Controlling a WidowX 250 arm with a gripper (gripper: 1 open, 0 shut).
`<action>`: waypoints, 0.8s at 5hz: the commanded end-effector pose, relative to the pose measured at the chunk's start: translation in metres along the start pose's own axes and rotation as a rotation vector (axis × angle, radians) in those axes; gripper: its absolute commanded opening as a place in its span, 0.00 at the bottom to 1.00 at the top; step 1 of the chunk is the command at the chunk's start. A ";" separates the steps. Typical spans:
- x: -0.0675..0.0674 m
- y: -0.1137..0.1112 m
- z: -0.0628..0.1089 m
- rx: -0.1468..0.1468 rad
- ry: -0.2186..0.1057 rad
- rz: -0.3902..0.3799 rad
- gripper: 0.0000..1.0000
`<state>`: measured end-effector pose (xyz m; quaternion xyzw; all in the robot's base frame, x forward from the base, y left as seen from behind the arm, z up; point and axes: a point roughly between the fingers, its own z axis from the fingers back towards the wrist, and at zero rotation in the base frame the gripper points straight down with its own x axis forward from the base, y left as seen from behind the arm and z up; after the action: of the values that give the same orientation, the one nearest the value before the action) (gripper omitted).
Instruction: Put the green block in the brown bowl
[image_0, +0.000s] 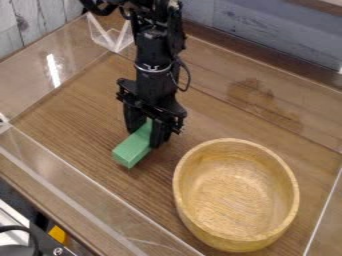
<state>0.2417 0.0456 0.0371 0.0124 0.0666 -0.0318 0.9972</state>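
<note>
Gripper (144, 124) clamped on green block (135, 145) — angled over wooden table, brown bowl (237, 195) nearby

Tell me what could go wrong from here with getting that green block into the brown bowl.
The gripper holds the green block near one end, with the rest sticking out, so it might twist or slip. The brown bowl stands beside it with a raised rim, and the protruding end could catch that rim if the arm moves across too low.
</note>
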 end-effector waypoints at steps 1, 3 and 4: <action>0.005 -0.013 0.021 0.009 -0.038 -0.039 0.00; 0.002 -0.049 0.035 -0.016 -0.059 -0.050 0.00; 0.000 -0.072 0.035 -0.031 -0.071 -0.013 0.00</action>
<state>0.2375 -0.0272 0.0590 -0.0040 0.0548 -0.0415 0.9976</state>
